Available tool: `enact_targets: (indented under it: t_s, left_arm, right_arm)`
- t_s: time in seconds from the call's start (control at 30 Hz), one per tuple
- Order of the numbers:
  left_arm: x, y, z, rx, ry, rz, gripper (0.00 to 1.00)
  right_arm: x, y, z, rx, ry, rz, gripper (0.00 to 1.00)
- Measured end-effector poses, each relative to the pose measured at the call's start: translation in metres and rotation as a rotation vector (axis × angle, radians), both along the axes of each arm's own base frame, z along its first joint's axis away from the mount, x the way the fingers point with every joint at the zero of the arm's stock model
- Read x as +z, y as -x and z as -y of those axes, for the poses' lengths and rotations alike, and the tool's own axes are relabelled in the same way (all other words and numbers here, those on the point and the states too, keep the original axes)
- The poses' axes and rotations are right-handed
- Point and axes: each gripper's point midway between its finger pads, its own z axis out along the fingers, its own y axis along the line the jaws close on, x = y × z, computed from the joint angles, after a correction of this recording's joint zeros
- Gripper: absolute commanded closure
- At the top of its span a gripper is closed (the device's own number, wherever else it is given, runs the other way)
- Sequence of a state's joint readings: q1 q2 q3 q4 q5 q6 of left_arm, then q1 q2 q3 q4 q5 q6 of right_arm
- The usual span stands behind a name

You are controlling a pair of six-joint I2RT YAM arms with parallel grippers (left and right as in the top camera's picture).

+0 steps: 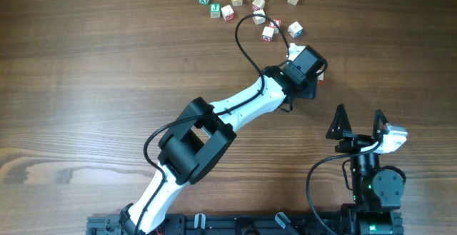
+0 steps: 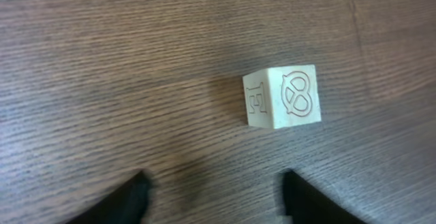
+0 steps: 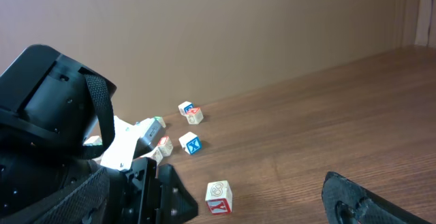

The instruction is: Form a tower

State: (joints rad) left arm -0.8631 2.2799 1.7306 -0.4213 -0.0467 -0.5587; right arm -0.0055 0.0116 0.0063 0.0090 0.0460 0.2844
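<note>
Jaws of the left gripper [image 2: 214,186] are seen parted and empty just short of a single cube standing alone on the table, apparently so nothing is toppled; the right gripper [image 1: 359,124] is held wide, well apart, leaving room.

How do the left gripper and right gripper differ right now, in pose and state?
The left gripper is stretched far out over the table; the right gripper sits back near its base. The left gripper has a red-printed cube standing just beyond its fingertips, untouched; the right gripper has no cube close by. Both are open and hold nothing.
</note>
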Motion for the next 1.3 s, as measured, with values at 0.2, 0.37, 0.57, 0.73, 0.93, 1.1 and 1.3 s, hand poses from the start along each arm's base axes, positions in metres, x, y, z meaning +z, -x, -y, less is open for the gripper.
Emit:
enact_targets:
  t_s: [0.2, 0.37, 0.57, 0.73, 0.93, 1.1, 1.3]
  left_arm:
    - [0.029, -0.038, -0.018, -0.025, -0.017, 0.066, 0.10]
    - [0.130, -0.127, -0.083, 0.028, 0.007, 0.275, 0.12]
    - [0.102, -0.163, -0.092, -0.122, -0.034, 0.370, 0.05]
    - [0.044, -0.166, -0.085, -0.167, -0.059, 0.318, 0.04]
    - [0.001, -0.161, -0.082, -0.187, -0.076, 0.256, 0.17]
    - [-0.002, -0.161, -0.077, -0.204, -0.064, 0.264, 0.22]
    - [-0.023, -0.166, -0.074, -0.212, -0.063, 0.276, 0.63]
  right_arm:
    - [0.000, 0.000, 0.000, 0.000, 0.000, 0.000, 0.00]
    - [0.000, 0.000, 0.000, 0.000, 0.000, 0.000, 0.00]
    - [0.000, 0.000, 0.000, 0.000, 0.000, 0.000, 0.00]
    - [0.000, 0.000, 0.000, 0.000, 0.000, 0.000, 0.00]
    - [0.000, 0.000, 0.000, 0.000, 0.000, 0.000, 0.00]
    - [0.000, 0.000, 0.000, 0.000, 0.000, 0.000, 0.00]
    - [0.000, 0.000, 0.000, 0.000, 0.000, 0.000, 0.00]
